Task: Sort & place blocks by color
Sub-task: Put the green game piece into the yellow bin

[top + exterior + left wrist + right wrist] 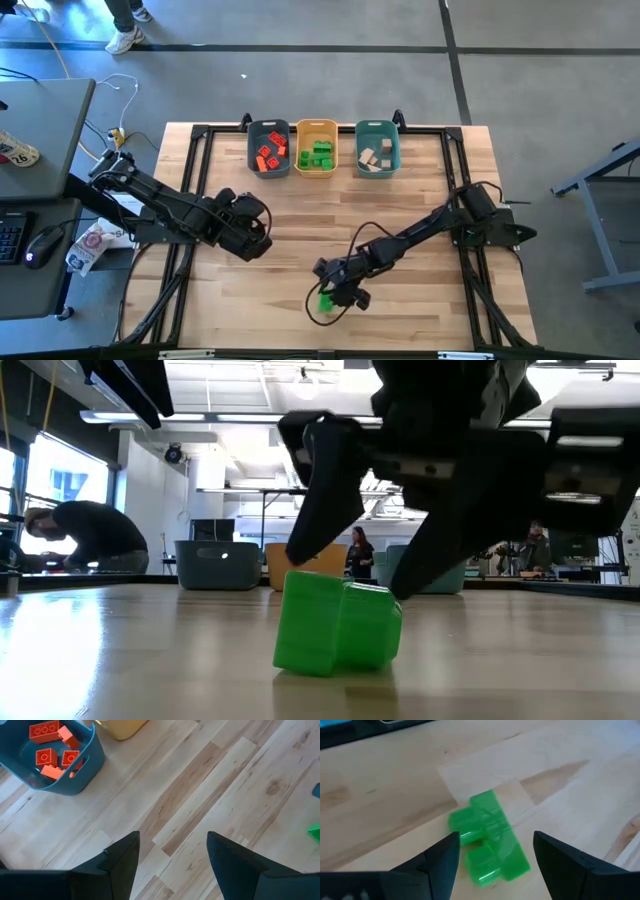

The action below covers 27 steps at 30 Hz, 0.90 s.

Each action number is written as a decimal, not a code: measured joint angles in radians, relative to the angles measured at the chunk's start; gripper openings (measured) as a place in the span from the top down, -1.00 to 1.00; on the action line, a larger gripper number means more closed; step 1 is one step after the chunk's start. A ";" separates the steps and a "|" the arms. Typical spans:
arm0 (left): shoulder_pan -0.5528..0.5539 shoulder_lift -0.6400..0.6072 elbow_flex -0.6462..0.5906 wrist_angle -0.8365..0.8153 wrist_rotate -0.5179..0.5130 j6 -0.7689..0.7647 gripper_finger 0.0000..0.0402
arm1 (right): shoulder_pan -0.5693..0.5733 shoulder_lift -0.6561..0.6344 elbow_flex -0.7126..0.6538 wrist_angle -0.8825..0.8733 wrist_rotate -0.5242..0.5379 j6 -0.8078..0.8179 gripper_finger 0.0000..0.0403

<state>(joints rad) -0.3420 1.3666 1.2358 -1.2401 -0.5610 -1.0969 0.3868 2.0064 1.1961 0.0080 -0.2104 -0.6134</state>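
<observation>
Red blocks (268, 154) in blue-grey bin (252, 162)

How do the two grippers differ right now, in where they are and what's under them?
The right gripper hangs low near the table's front edge with a green block lying between its fingers, untouched; the left gripper sits over the table's left side with only bare wood between its fingers. The right faces away from the bins; the left looks toward the blue-grey bin of red-orange blocks. Both are open and hold nothing.
</observation>
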 joint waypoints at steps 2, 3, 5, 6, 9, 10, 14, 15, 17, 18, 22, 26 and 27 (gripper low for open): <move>0.000 0.001 0.000 0.005 0.000 0.000 -0.07 | -0.001 0.010 0.000 0.003 0.000 -0.001 -0.19; 0.000 0.000 0.000 0.007 0.000 0.000 -0.07 | -0.001 0.014 0.000 0.003 0.000 -0.001 -0.19; 0.000 0.000 0.000 0.009 0.000 0.000 -0.07 | -0.001 0.024 0.000 0.004 0.001 -0.001 -0.19; 0.000 0.000 0.000 0.009 0.000 0.000 -0.07 | -0.001 0.026 0.000 -0.003 0.005 0.000 -0.19; 0.000 0.000 0.000 0.010 0.000 0.000 -0.07 | -0.003 0.031 0.000 0.003 0.007 0.003 -0.19; 0.000 0.000 0.000 0.010 0.000 0.000 -0.07 | -0.003 0.033 0.000 -0.003 0.008 0.005 -0.19; 0.000 0.000 0.000 0.011 0.000 0.000 -0.07 | -0.003 0.044 0.000 -0.007 0.009 0.013 -0.18; 0.000 0.000 0.000 0.011 0.000 0.000 -0.07 | -0.003 0.047 0.000 -0.002 0.009 0.020 -0.17; 0.000 0.000 0.000 0.011 0.000 0.000 -0.07 | -0.003 0.051 0.000 0.000 0.009 0.049 -0.12; 0.000 0.000 0.000 0.011 0.000 0.000 -0.07 | -0.003 0.051 0.000 -0.001 0.010 0.060 -0.09; 0.000 0.000 0.000 0.012 0.000 0.000 -0.07 | -0.003 0.051 0.000 0.000 0.016 0.106 0.10; 0.000 0.000 0.000 0.012 0.000 0.000 -0.07 | -0.003 0.051 0.000 0.003 0.017 0.119 0.22; 0.000 0.000 0.000 0.012 0.000 0.000 -0.07 | -0.003 0.051 0.000 0.003 0.017 0.120 0.22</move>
<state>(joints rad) -0.3420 1.3670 1.2358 -1.2285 -0.5610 -1.0966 0.3840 2.0575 1.1961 0.0113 -0.1936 -0.4938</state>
